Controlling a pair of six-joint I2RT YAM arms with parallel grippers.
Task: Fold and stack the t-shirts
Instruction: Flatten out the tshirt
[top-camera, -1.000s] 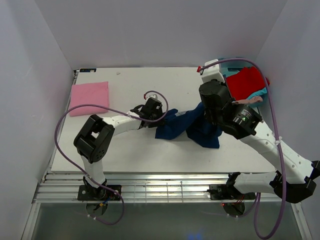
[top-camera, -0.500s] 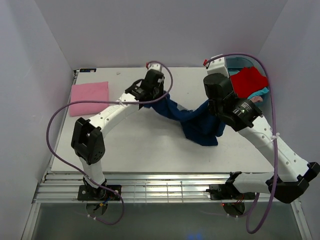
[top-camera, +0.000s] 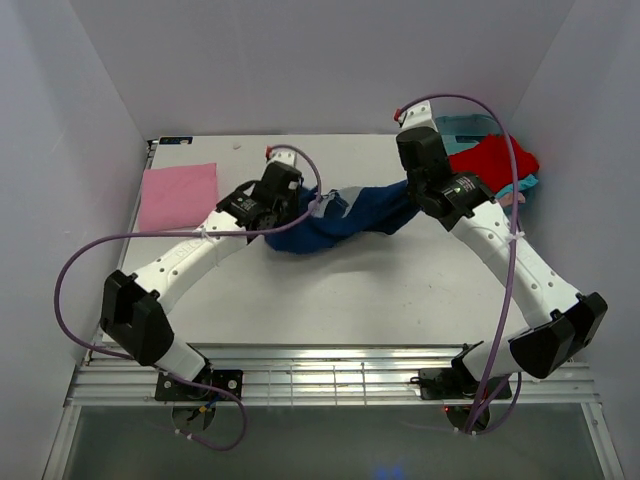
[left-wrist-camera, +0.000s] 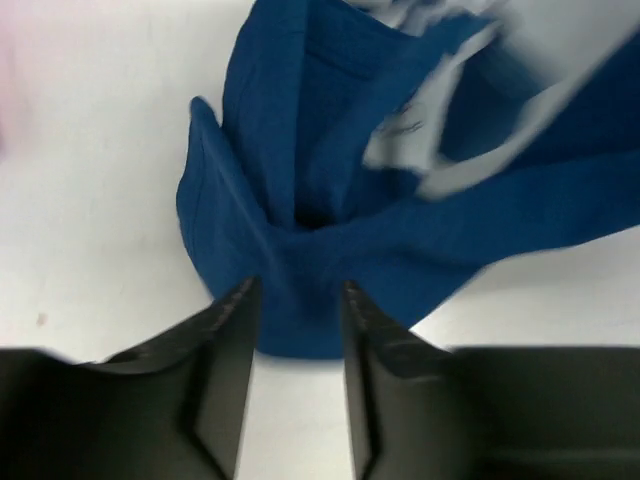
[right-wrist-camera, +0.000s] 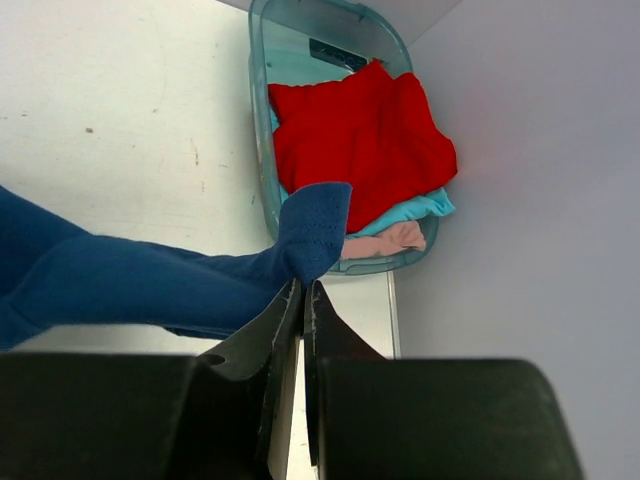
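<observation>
At far left, one pink t-shirt lies folded. Toward the middle, the left gripper stands parted around the bunched, unfolded navy t-shirt, and the right gripper pinches its other end. A red t-shirt and a teal t-shirt sit in the tub. Most of the folding likely remains.

navy t-shirt print blurred, nothing readable

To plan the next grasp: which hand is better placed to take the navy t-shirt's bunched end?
Left, probably: the left hand is open at that end of the navy t-shirt; the right hand pinches the other.
</observation>
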